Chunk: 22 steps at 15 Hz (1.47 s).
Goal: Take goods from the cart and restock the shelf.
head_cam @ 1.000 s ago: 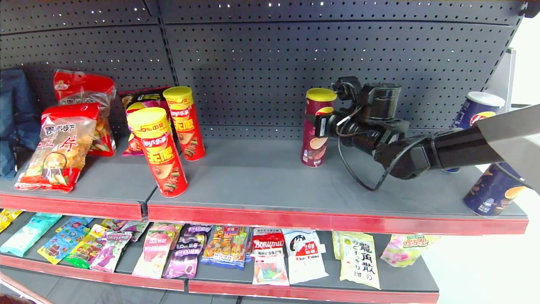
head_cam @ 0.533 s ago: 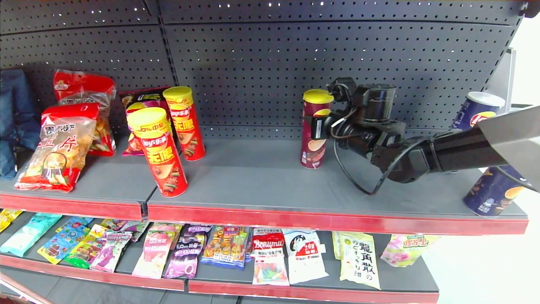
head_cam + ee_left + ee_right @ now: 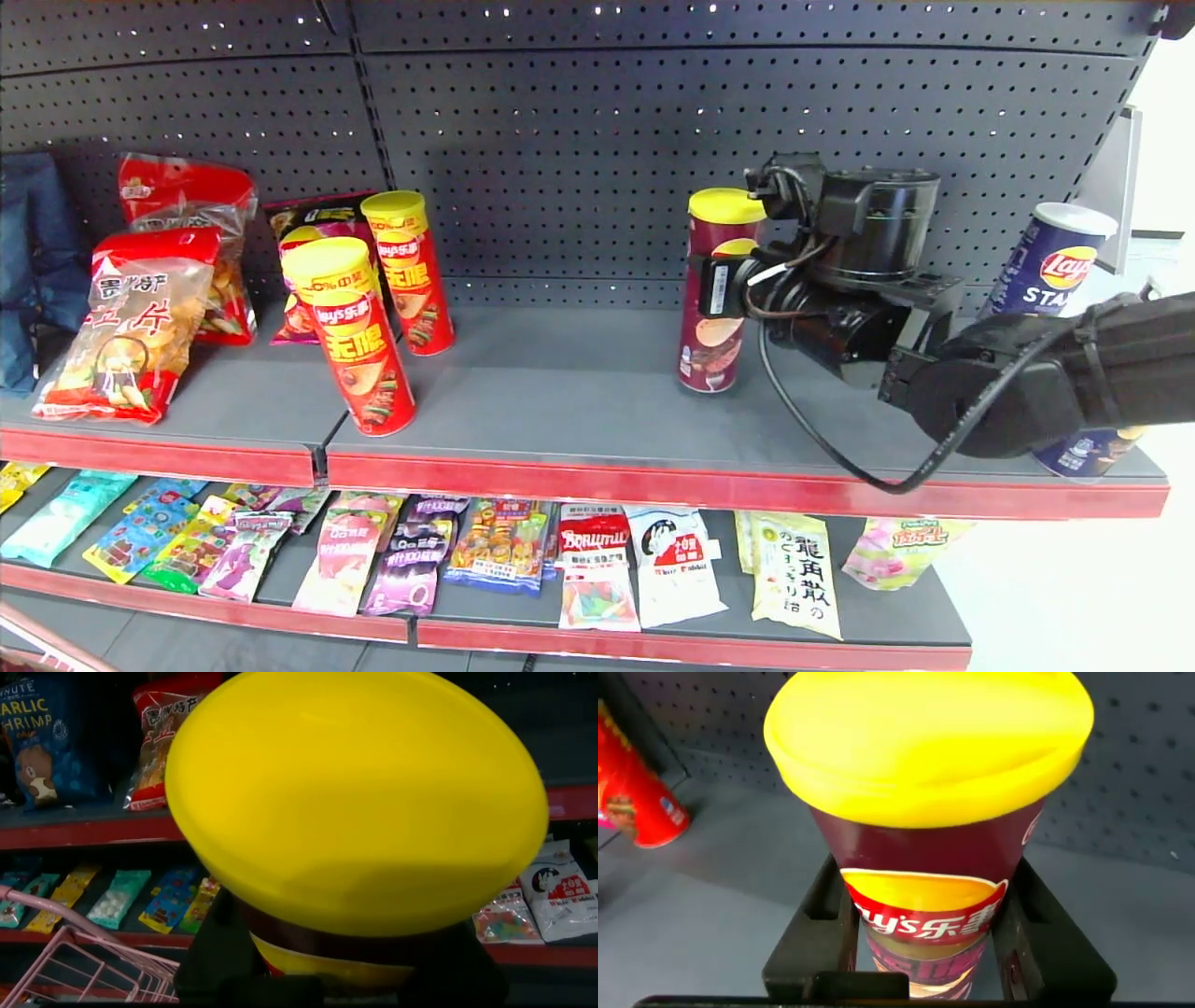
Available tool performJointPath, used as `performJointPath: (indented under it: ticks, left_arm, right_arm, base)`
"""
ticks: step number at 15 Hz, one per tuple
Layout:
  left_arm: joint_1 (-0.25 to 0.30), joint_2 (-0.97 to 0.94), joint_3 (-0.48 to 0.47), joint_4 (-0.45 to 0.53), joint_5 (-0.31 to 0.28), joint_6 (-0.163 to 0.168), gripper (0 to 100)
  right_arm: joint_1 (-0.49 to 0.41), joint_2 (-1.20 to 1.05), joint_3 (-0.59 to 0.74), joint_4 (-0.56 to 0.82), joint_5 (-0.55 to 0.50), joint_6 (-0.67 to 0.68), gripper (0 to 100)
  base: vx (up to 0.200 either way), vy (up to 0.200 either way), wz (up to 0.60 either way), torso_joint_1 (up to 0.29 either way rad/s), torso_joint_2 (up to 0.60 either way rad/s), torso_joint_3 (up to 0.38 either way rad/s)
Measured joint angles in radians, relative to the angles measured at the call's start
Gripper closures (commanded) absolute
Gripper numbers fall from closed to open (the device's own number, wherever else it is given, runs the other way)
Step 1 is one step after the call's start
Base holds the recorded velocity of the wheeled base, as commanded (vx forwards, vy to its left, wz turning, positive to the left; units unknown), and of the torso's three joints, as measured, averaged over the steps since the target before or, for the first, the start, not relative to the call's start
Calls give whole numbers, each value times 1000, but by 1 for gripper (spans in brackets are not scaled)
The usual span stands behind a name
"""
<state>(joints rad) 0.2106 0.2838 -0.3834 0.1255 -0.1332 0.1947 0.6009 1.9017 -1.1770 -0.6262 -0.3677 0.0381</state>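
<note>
The right arm is stretched level across the grey metal shelf [image 3: 560,401] from the right; the right hand [image 3: 721,280] is clamped sideways on an upright maroon cardboard crisp tube with a yellow plastic lid [image 3: 711,345], its base just above the shelf board; the left hand [image 3: 336,971] is closed around a second yellow-lidded dark-red tube [image 3: 355,803], with a pink wire cart [image 3: 84,966] beyond it.

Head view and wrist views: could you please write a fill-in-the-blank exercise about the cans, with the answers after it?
The right gripper is shut on a maroon can with a ____ lid.
This can is ____, not lying on its side, over the upper shelf.
The white-lidded can at the shelf's right end is ____.
The left gripper holds a second can; the cart beyond it is ____.
Answers: yellow, upright, blue, pink.
</note>
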Motion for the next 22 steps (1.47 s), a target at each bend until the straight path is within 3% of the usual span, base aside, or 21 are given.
performJointPath:
  ticks: [5,22]
  left_arm:
    - [0,0,4,0,0,0,100]
    - [0,-10,11,0,0,0,100]
  right_arm:
    - [77,-51,101,-13,-141,86,100]
    - [187,-45,188,-54,-188,86,100]
  base:
    - [0,0,0,0,0,0]
    - [0,0,0,0,0,0]
